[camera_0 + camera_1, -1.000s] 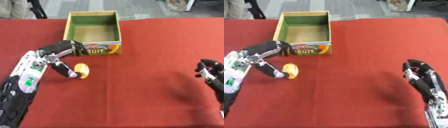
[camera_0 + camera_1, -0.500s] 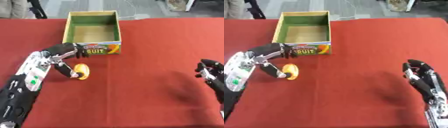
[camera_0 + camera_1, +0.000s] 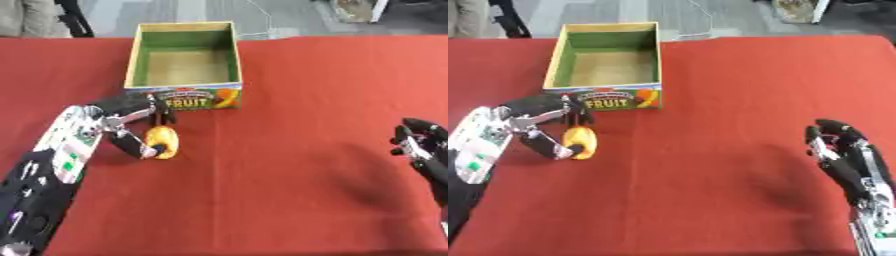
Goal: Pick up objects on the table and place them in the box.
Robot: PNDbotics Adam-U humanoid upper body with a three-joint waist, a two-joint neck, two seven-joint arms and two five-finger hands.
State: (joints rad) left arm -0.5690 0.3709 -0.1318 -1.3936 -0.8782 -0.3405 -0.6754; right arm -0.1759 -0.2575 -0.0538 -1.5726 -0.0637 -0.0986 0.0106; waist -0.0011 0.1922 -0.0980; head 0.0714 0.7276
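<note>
A small orange-yellow fruit-like object (image 3: 163,141) lies on the red table, just in front of the box. My left hand (image 3: 131,122) is curled round it, fingers over its top and thumb under its near end. The open box (image 3: 185,65) stands behind it, green inside with a tan floor and a "FRUIT" label on its front wall; I see nothing in it. My right hand (image 3: 842,150) hovers open near the right edge, fingers pointing left, holding nothing.
The red cloth table (image 3: 289,100) stretches wide between the two hands. Dark legs and grey floor show beyond its far edge.
My left hand has moved slightly down, with the orange object still in place between its fingers. The right hand has stayed where it was.
</note>
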